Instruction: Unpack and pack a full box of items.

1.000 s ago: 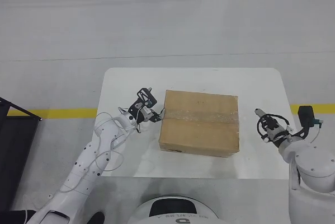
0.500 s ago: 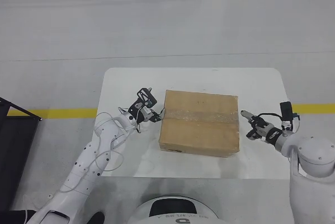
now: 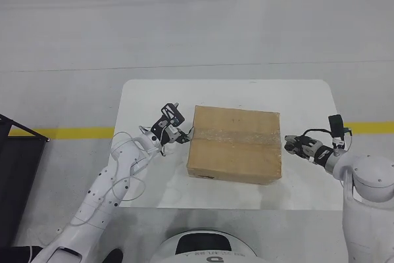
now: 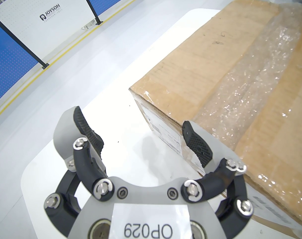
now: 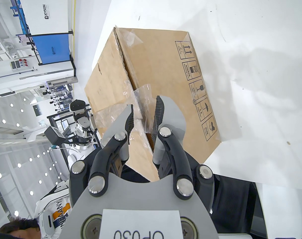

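Observation:
A shut cardboard box point(image 3: 233, 141) lies in the middle of the white table point(image 3: 150, 98), with a strip of clear tape point(image 3: 236, 135) along its top seam. My left gripper point(image 3: 182, 135) is at the box's left end and stands open point(image 4: 141, 135), one fingertip point(image 4: 198, 143) against the upper edge of the box point(image 4: 240, 75) beside the tape point(image 4: 265, 70). My right gripper point(image 3: 290, 144) is at the box's right end. Its fingers are a narrow gap apart point(image 5: 144, 111), with a loose flap of tape point(image 5: 141, 93) from the box point(image 5: 160, 58) standing between them.
A black rack point(image 3: 2, 171) stands on the floor off the table's left side. A yellow floor line point(image 3: 78, 133) runs behind the table. Bare table shows behind the box and along its front edge.
The right gripper has turned and moved left, from out by the table's right edge up to the box's right end. The left arm and the box have not moved.

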You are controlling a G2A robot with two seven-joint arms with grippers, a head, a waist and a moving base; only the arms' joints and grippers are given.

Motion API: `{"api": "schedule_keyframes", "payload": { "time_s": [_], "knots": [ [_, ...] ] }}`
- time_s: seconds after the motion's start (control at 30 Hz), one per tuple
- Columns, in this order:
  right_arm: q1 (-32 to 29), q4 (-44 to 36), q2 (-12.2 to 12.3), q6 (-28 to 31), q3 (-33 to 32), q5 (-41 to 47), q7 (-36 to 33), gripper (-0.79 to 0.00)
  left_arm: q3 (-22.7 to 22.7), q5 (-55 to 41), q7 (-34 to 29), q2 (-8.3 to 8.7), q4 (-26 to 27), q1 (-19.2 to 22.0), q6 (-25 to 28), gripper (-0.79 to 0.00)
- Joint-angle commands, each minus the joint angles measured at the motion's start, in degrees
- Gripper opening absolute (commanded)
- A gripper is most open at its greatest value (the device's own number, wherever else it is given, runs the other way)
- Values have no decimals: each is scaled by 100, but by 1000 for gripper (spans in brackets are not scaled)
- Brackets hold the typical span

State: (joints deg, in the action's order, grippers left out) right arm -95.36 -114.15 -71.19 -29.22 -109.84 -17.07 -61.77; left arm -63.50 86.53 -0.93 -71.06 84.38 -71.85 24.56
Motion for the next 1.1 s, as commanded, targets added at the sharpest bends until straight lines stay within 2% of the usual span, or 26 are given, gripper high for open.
{"api": "schedule_keyframes", "payload": {
  "time_s": [0.0,0.5,0.6,0.67,0.83,0.97,1.07],
  "knots": [
    [-82,-79,9,-29,-37,33,84,-785,0,0,0,0,0,0,0,0],
    [-664,-604,80,-165,-59,-83,572,-785,0,0,0,0,0,0,0,0],
    [-676,-592,95,-150,-15,-54,601,-646,0,0,0,0,0,0,0,0],
    [-647,-539,108,-144,2,-34,616,-619,0,0,0,0,0,0,0,0],
    [-585,-479,126,101,38,169,740,-650,0,0,0,0,0,0,0,0],
    [-588,-441,138,216,48,266,892,-785,0,0,0,0,0,0,0,0],
    [-547,-384,156,179,91,251,928,-785,0,0,0,0,0,0,0,0]
  ]
}}
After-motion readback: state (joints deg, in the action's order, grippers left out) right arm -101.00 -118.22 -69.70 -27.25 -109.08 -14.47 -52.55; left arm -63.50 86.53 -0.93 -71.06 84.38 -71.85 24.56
